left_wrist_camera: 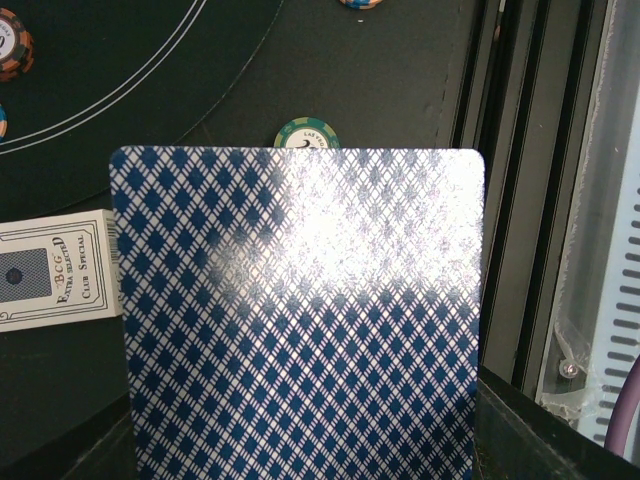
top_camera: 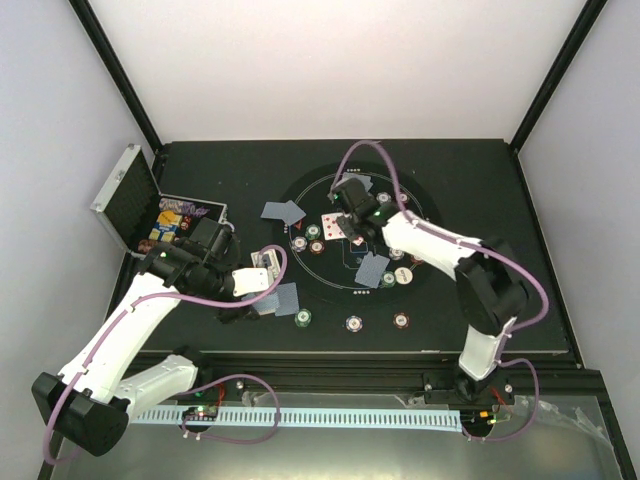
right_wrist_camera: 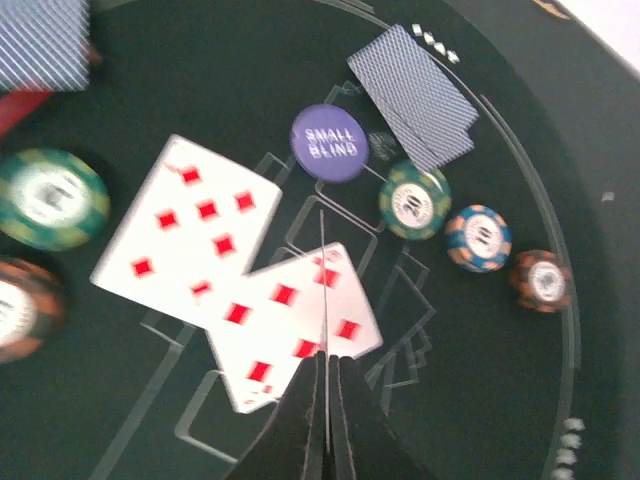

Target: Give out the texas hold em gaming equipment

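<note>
Left gripper (top_camera: 268, 295) holds a deck of playing cards (left_wrist_camera: 300, 320); right gripper (right_wrist_camera: 325, 355) hangs closed over the round mat (top_camera: 335, 275).
The mat leaves a bare strip of table toward the near rail, a likely spot to set things down, though that edge is close. The held deck looks thick and slick, best gripped across its long sides. The two face-up diamond cards (right_wrist_camera: 190, 225) lie flat and overlapping, hard to pinch. I cannot tell if the right fingers hold anything. Chips (right_wrist_camera: 413, 200) are stiff, taken across the rim; the Small Blind button (right_wrist_camera: 328, 142) likewise.
</note>
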